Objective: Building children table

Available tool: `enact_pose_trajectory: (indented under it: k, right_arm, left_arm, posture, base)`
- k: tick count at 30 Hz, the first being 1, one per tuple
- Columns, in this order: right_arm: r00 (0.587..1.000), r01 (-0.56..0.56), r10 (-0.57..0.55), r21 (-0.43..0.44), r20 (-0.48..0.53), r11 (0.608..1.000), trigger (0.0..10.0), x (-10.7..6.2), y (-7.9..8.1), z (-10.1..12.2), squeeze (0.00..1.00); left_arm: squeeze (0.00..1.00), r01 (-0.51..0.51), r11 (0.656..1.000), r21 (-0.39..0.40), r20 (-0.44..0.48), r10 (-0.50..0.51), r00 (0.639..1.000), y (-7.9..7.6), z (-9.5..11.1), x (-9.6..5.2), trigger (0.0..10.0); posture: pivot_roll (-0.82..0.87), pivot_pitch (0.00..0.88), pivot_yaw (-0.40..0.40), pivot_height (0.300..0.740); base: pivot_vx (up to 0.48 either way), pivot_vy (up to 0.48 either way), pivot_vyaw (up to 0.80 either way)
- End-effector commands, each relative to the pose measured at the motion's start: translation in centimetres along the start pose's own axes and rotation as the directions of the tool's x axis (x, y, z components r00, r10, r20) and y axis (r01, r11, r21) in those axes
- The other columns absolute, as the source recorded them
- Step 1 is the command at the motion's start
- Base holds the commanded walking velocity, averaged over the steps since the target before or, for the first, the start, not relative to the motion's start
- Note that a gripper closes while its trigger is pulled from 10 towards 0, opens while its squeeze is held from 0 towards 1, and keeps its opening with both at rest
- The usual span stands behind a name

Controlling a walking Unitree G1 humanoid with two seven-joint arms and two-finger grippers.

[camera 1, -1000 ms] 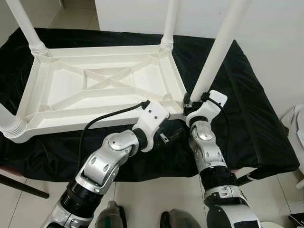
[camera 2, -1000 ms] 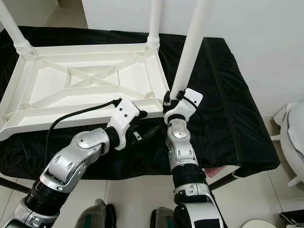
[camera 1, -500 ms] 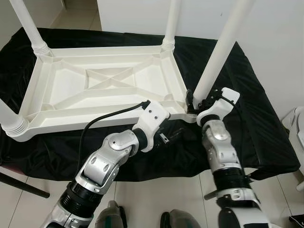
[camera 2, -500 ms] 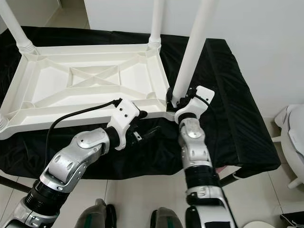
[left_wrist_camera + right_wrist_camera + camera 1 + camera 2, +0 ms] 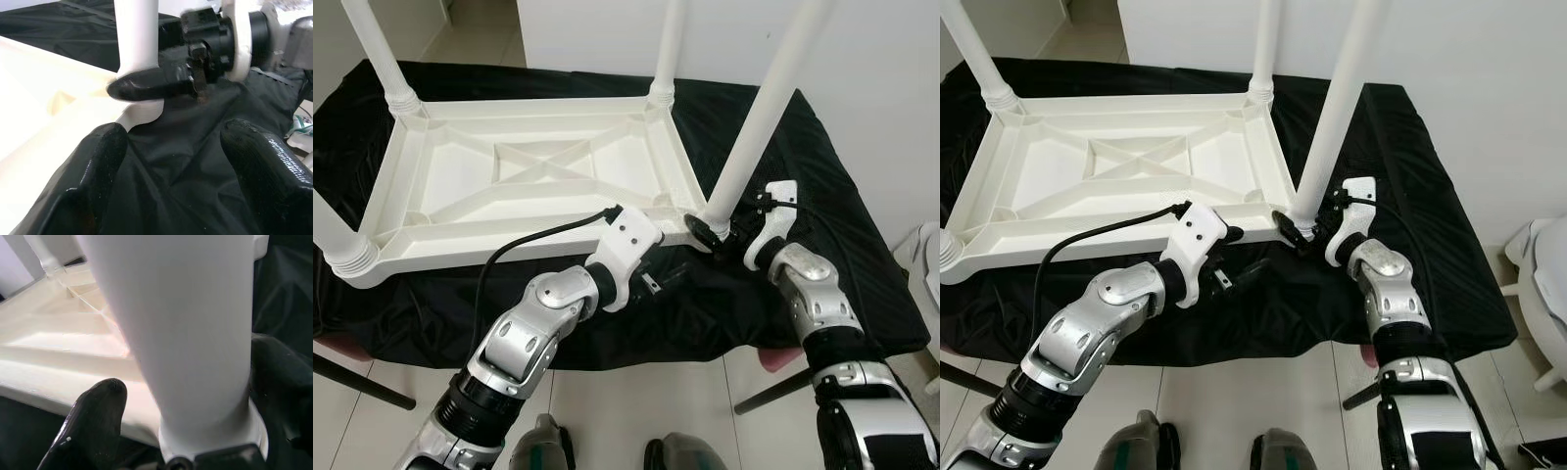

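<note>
A white plastic children's table [image 5: 529, 186] lies upside down on a black cloth, with its legs pointing up. My right gripper [image 5: 713, 227] is open around the foot of the near-right leg [image 5: 759, 117], where the leg meets the table's corner. The right wrist view shows that leg [image 5: 181, 333] between the black fingers [image 5: 93, 421]. My left gripper [image 5: 671, 277] hangs open well above the cloth, in front of that same corner, holding nothing. In the left wrist view its two fingertips [image 5: 105, 161] spread wide below the right gripper's finger [image 5: 146, 85].
The black cloth [image 5: 842, 245] covers a low stand whose front edge runs just before my arms. A dark stand leg [image 5: 352, 377] slants out at the lower left. A white fixture [image 5: 1547, 284] is at the far right, and a white wall is behind.
My right wrist and forearm have swung out to the right around the leg's foot, the fingers staying at the leg. The left arm has kept still.
</note>
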State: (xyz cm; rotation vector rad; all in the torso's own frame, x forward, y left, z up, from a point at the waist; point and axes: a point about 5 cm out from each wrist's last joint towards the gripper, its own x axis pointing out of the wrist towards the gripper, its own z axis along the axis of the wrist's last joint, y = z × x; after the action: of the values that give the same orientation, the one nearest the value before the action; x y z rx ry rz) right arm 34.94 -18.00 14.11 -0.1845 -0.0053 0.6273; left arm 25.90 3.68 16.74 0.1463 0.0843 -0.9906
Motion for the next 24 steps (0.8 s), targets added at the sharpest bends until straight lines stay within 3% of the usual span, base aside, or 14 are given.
enact_pose_trajectory:
  k: [1,10,11,12,13,24]
  right_arm:
    - [1.0,-0.025,0.025,-0.006,0.004,1.0,10.0,0.1,-0.2,0.1,0.0]
    - [0.999,-0.027,0.027,-0.023,-0.034,0.999,10.0,0.7,-1.5,0.3,0.0]
    - [0.999,-0.03,0.029,-0.022,-0.04,0.999,5.8,0.7,-1.5,0.2,0.0]
    - [0.999,-0.034,0.033,-0.022,-0.043,0.999,2.6,0.7,-1.5,0.2,0.0]
    - [0.998,-0.039,0.038,-0.027,-0.05,0.999,0.0,0.7,-1.5,0.0,0.0]
    - [0.996,-0.068,0.067,-0.009,-0.061,0.998,0.0,0.2,-1.5,-0.9,0.0]
  left_arm:
    - [0.0,0.036,0.999,0.006,0.004,-0.036,0.999,0.0,0.2,0.0,10.0]
    - [0.0,0.031,0.999,0.009,-0.001,-0.031,1.0,0.1,0.2,-0.2,10.0]
    - [0.0,0.032,0.999,0.009,-0.001,-0.032,1.0,0.0,0.2,-0.2,10.0]
    - [0.0,0.032,0.999,0.008,-0.001,-0.032,0.999,0.0,0.3,-0.2,10.0]
    - [0.0,0.032,0.999,0.008,-0.001,-0.032,0.999,0.1,0.3,-0.2,10.0]
    - [0.0,0.033,0.999,0.008,-0.001,-0.033,0.999,0.1,0.3,-0.2,10.0]
  posture:
    - [-0.11,0.0,-0.011,0.74]
    - [-0.1,0.0,-0.004,0.74]
    - [-0.1,0.002,-0.002,0.74]
    - [-0.1,0.002,-0.002,0.74]
    - [-0.1,0.005,0.0,0.74]
    - [-0.11,0.017,0.006,0.74]
  base:
    - [0.0,0.0,0.0]
    - [0.0,0.0,0.0]
    - [0.0,0.0,0.0]
    - [0.0,0.0,0.0]
    - [0.0,0.0,0.0]
    - [0.0,0.0,0.0]
